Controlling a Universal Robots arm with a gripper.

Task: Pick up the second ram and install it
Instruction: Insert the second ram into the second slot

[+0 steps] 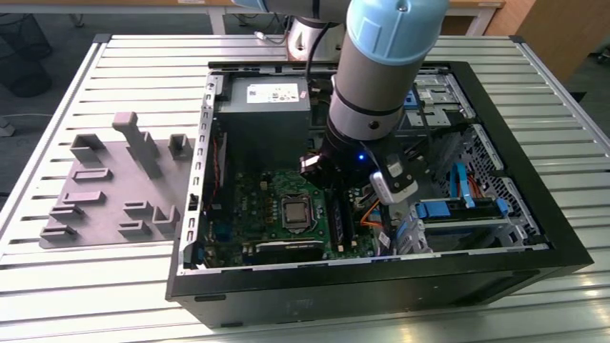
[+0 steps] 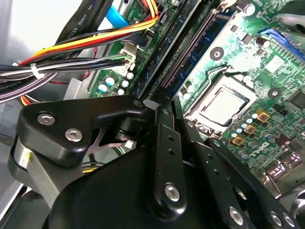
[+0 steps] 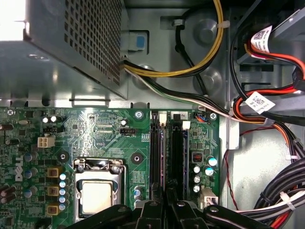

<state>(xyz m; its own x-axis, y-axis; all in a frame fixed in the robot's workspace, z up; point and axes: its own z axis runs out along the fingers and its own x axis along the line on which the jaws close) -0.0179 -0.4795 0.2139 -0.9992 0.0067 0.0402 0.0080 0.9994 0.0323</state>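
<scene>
On the exterior view's left, a grey fixture tray [image 1: 110,189] lies flat on the slatted table [image 1: 57,286], beside the open computer case [image 1: 381,286]. Its moulded holders stand free of any stick, which suggests parts are staged there before pickup. The case lies on its side with the motherboard [image 1: 276,207] facing up, giving the arm vertical access to the memory slots [image 3: 167,152].

The arm reaches down into the middle of the case, just beside the processor socket [image 3: 97,191]. The gripper [image 3: 166,202] sits directly over the slots, its fingers [image 3: 153,210] drawn close together along the slot line. A thin dark edge between them appears to be the second ram [image 2: 164,102], pinched upright and aligned with the slot; this is a judgement, as the linkage covers most of it. Whether it is seated cannot be told.

On the exterior view's right, cable bundles [image 3: 281,200] and blue drive brackets [image 1: 448,211] stay clear of the slots.
</scene>
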